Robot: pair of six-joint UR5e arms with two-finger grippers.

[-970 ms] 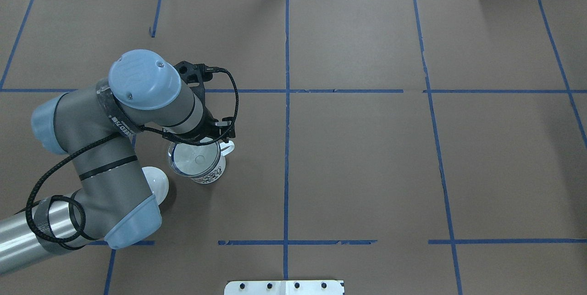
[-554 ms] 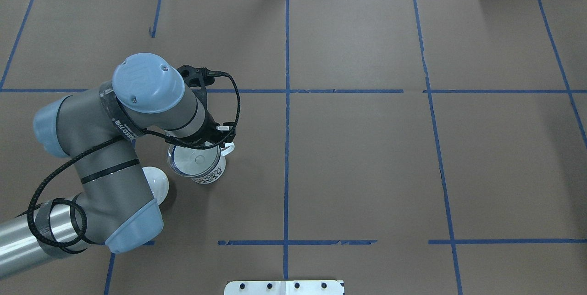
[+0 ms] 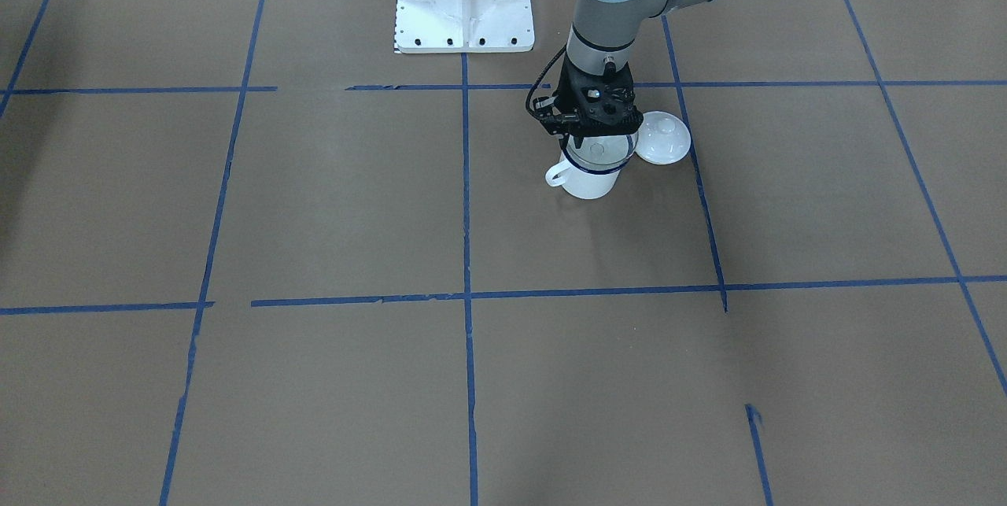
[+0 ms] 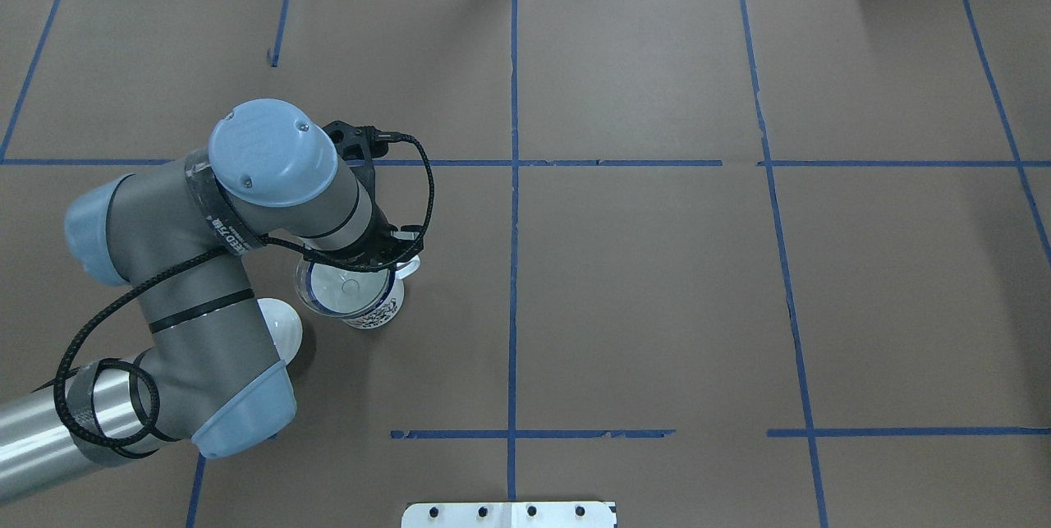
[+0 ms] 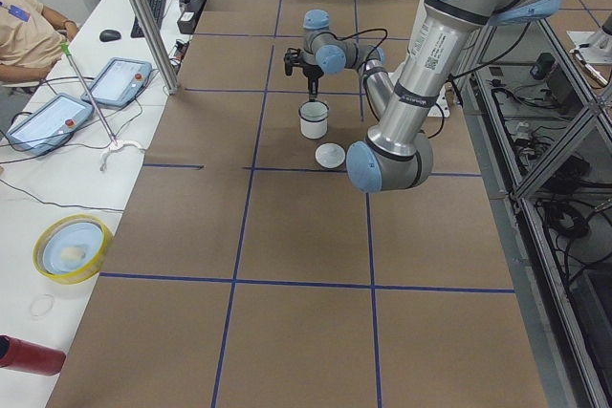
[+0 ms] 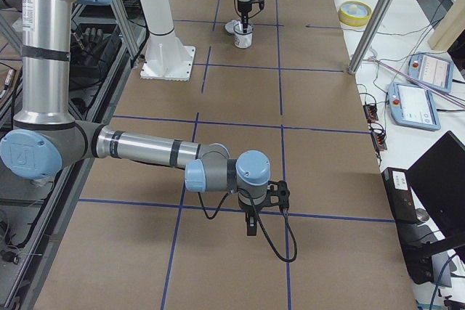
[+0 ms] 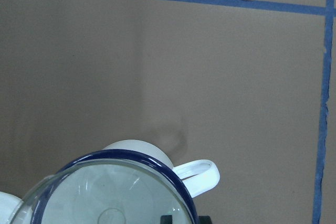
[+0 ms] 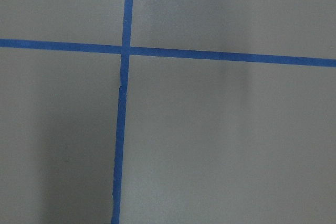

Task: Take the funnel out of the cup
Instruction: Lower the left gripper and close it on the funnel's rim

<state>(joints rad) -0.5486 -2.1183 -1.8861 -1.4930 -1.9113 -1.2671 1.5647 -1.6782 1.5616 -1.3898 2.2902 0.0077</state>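
Now, front view: white cup [image 3: 586, 182] upright on brown table [image 3: 315, 199], clear funnel [image 3: 599, 150] seated in its mouth, bowl above blue rim. White lid [image 3: 665, 138] just beside cup, on robot's left of it. Left gripper [image 3: 595, 134] straight above, fingers down at funnel's far rim; tips hidden, cannot tell whether apart or clamped.
Overhead: wrist covers cup's far edge; handle toward robot's right.
Left wrist view: funnel bowl fills cup mouth, handle toward blue tape [image 7: 321, 129].
Right-side view: right gripper [image 6: 251, 229] low over table, well apart from cup; finger gap unreadable.

Brown paper-covered table [image 4: 657, 306] gridded with blue tape [image 4: 514, 265], seemingly evenly lit.
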